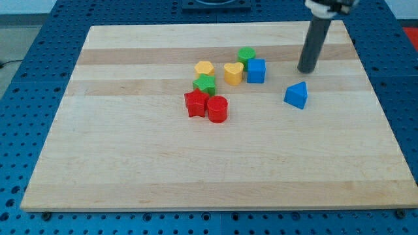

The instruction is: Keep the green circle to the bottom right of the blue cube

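Note:
The green circle sits touching the top-left corner of the blue cube, near the board's upper middle. My tip is to the right of the blue cube, about a cube's width and a half away, touching no block. It stands just behind the blue triangular block.
A yellow heart touches the blue cube's left side. A yellow hexagon, a green star, a red star and a red cylinder cluster to the left. The wooden board lies on a blue perforated table.

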Controlling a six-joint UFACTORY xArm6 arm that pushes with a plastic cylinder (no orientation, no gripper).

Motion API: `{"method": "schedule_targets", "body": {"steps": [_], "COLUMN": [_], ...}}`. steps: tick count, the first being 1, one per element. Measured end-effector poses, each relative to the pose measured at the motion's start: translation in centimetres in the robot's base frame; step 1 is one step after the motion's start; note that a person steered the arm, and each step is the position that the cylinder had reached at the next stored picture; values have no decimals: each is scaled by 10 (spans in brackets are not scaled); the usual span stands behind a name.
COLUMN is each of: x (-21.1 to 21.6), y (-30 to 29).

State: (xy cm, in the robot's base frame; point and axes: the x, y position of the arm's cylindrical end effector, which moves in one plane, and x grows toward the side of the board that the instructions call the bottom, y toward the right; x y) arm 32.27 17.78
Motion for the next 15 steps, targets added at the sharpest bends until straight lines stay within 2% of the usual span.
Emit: {"method": "schedule_targets", "body": {"steps": [1,2,3,4,5,6,8,10,11,13,15], "x": [-51,-71,-30,-22,-16,3,-8,-46,-25,23,42], "y": [-73,-121,-137,-175,-180,-161,-93,-45,-15,-14,-23]}}
